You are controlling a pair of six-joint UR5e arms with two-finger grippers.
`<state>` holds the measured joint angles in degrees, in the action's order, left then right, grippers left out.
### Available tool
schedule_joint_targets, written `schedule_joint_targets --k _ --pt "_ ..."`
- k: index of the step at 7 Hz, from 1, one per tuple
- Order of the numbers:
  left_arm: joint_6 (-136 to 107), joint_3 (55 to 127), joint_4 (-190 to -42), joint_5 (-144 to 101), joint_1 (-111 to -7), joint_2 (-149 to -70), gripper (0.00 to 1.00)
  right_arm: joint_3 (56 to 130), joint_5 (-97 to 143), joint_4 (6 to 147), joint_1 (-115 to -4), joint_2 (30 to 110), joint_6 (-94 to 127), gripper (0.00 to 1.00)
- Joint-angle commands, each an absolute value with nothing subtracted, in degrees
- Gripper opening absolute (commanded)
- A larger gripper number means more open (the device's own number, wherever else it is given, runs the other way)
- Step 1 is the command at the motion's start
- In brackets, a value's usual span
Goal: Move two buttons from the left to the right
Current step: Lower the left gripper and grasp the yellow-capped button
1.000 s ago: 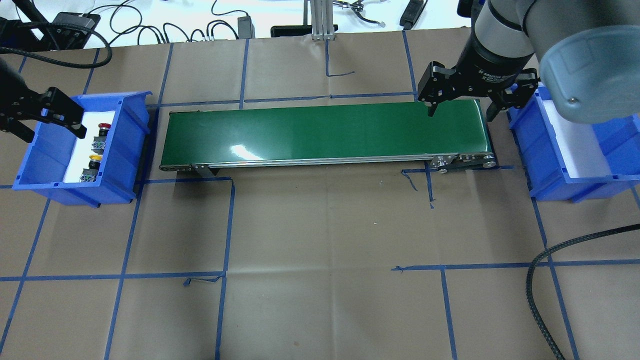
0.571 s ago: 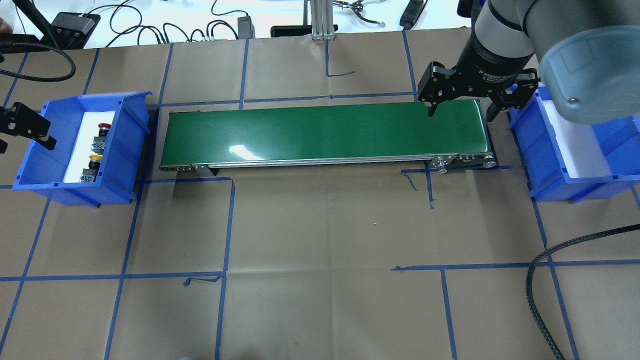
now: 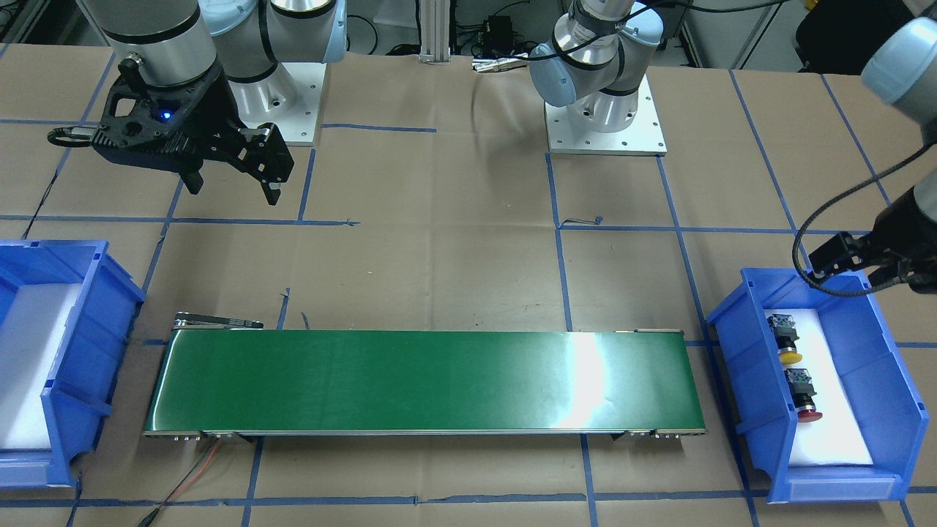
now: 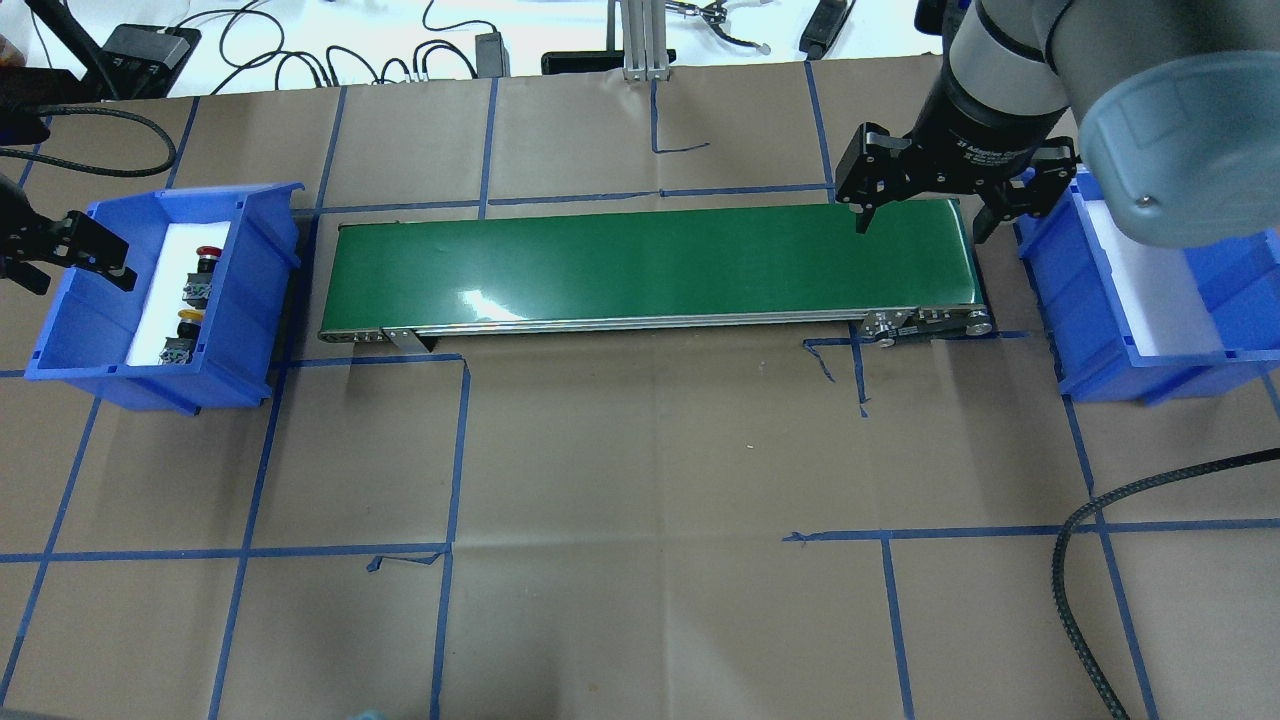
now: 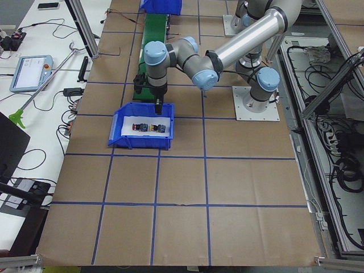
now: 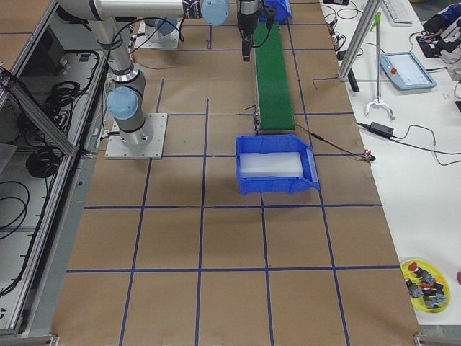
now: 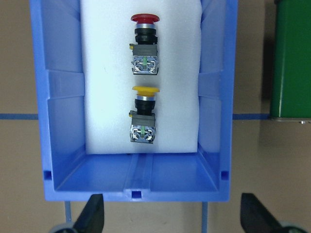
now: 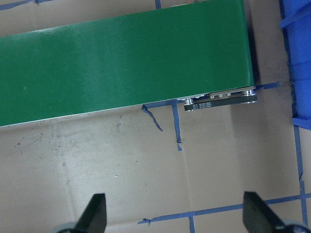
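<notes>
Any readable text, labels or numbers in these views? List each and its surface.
"2F Adaptive": white print on the body of the right gripper, overhead view; the rest of it is too small to read.
Small plate on the end bracket of the conveyor, right wrist view: print too small to read.
On the red button and yellow button: no readable markings.

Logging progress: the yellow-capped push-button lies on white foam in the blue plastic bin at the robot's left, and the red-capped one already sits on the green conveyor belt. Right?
Not quite. The red-capped push-button is not on the green conveyor belt; it lies on the white foam in the same blue plastic bin, next to the yellow-capped push-button. The left wrist view shows both there.
</notes>
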<state>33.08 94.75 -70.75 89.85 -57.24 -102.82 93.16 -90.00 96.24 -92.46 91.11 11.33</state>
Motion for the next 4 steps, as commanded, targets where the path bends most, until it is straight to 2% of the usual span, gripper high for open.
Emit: schedule_joint_targets --k 1,2,4 --pt "33.31 94.92 -65.93 89.82 -57.22 -108.18 1.00 93.16 -90.00 96.24 -92.46 91.14 11.34 1.00" --pt "34.88 95.01 -64.87 89.82 -57.22 -109.59 0.99 93.08 -90.00 96.24 -92.46 91.14 11.34 1.00" --pt "34.98 99.64 -57.44 89.82 -57.13 -111.44 0.99 93.16 -89.91 96.24 -92.46 91.06 11.42 1.00"
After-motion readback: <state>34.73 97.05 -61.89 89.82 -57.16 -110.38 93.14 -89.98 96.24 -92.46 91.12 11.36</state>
